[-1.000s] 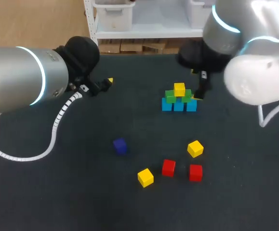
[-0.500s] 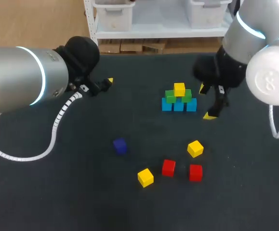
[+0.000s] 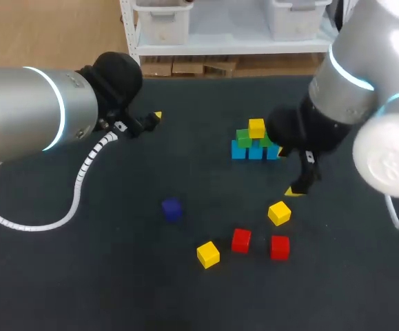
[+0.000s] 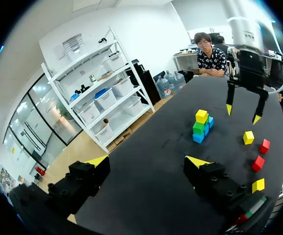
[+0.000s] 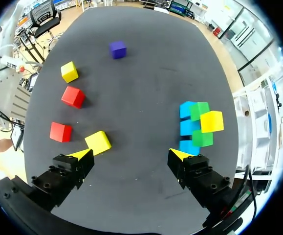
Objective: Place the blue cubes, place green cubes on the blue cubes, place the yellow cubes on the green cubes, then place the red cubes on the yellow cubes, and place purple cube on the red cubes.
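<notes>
Yellow cube [image 5: 98, 142] just ahead of right tool [image 5: 130, 154], open | red cubes [image 5: 73, 96] beyond | left tool [image 4: 146, 161] open, well apart

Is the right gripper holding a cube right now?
No, the right gripper is open with nothing between its fingers; the nearest yellow cube lies loose beside it.

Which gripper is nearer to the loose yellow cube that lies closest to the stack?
Right. The right gripper hangs close over that yellow cube; the left gripper is far off across the table.
</notes>
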Available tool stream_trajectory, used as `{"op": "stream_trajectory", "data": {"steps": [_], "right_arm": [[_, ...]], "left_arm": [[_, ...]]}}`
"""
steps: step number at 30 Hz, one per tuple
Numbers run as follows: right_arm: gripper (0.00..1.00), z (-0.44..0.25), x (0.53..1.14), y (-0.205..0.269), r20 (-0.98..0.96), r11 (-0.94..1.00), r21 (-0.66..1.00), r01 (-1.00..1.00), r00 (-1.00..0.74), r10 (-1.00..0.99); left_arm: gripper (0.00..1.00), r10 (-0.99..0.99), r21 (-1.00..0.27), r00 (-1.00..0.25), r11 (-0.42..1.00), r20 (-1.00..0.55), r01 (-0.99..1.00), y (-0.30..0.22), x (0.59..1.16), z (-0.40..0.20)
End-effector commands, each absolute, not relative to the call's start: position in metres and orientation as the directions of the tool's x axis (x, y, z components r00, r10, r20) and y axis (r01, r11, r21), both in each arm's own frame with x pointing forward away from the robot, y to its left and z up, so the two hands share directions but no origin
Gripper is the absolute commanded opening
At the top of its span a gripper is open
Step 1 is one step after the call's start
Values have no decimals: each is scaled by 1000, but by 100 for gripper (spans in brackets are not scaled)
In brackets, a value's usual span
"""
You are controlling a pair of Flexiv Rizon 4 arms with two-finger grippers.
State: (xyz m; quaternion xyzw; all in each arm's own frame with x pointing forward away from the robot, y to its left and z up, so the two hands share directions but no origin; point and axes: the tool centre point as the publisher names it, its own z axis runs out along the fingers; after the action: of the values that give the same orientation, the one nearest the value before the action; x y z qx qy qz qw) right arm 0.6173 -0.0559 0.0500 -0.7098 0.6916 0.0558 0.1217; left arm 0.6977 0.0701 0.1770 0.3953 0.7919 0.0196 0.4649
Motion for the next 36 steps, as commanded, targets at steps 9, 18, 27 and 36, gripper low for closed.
{"op": "stream_trajectory", "data": {"steps": [9,18,27,36], "right_arm": [[100,40,599,-54,-227,-79,-156,-985,114,-967],[100,32,587,-54,-178,-227,-153,-962,253,-951],[100,17,573,-51,-145,-276,-148,-950,297,-944],[66,3,565,-44,-121,-308,-133,-942,323,-938]], "left_arm": [[100,643,398,-254,687,-722,608,70,699,176],[100,643,398,-254,687,-722,608,70,699,176],[100,643,398,-254,687,-722,608,70,699,176],[100,643,398,-254,687,-722,608,70,699,176]]}}
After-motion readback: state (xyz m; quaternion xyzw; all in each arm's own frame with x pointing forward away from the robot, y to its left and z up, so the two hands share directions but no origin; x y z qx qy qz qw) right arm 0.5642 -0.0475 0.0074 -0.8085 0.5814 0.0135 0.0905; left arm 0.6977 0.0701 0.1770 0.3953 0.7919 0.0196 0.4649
